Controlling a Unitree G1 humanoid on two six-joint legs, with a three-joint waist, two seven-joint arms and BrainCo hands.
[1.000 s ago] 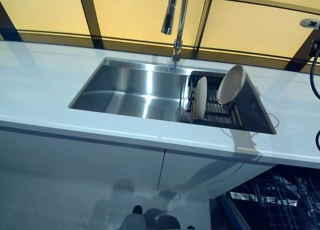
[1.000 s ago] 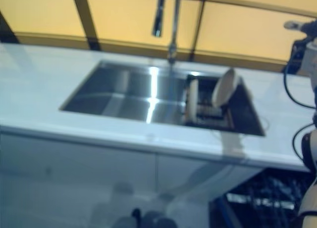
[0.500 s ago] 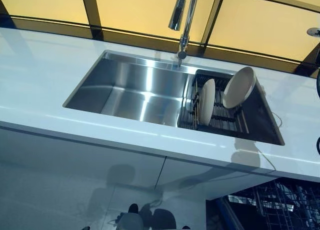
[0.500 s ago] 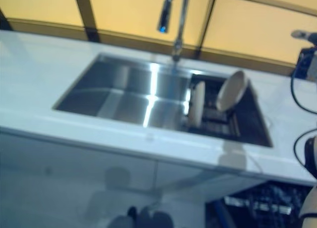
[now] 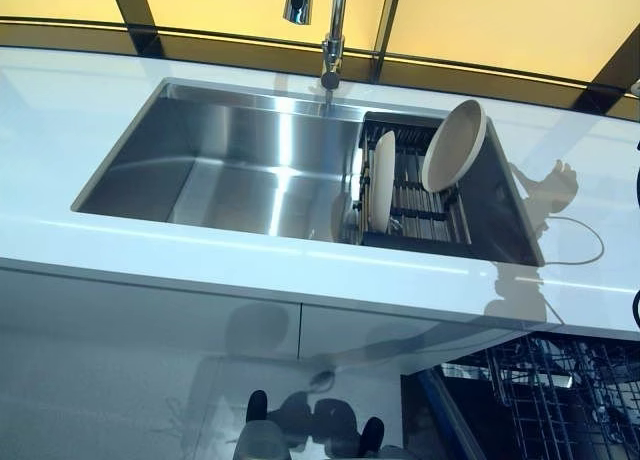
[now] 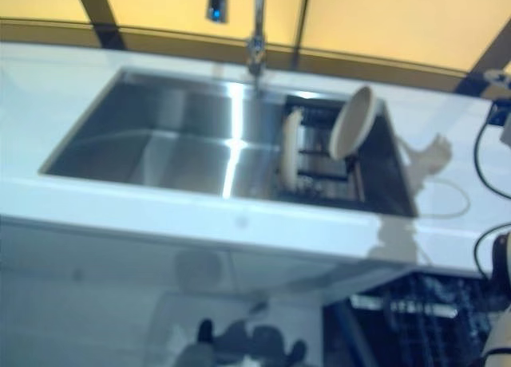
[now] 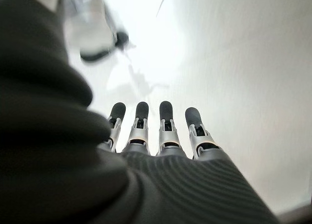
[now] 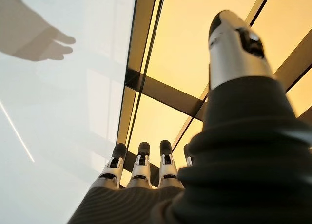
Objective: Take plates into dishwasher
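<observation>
Plates: 2, upright plate (image 5: 381, 181) and leaning plate (image 5: 453, 146) in rack (image 5: 430, 202), far from your fingers. Stiff, slick, breakable; pinch exposed top rim. Left hand (image 7: 161, 136) and right hand (image 8: 141, 170) fingers straight, empty.

Left part of the stainless steel sink basin (image 5: 230, 175) is bare — open from above. Right end is filled by a dark wire dish rack (image 5: 420, 200) holding two cream plates: one upright on edge (image 5: 380, 180), one leaning on the basin's right wall (image 5: 453, 146). Chrome tap (image 5: 325, 20) overhangs the back rim, mid-basin. White countertop (image 5: 60, 110) to the left is free — below right, the black wire dishwasher rack (image 5: 560, 390) stands out.
</observation>
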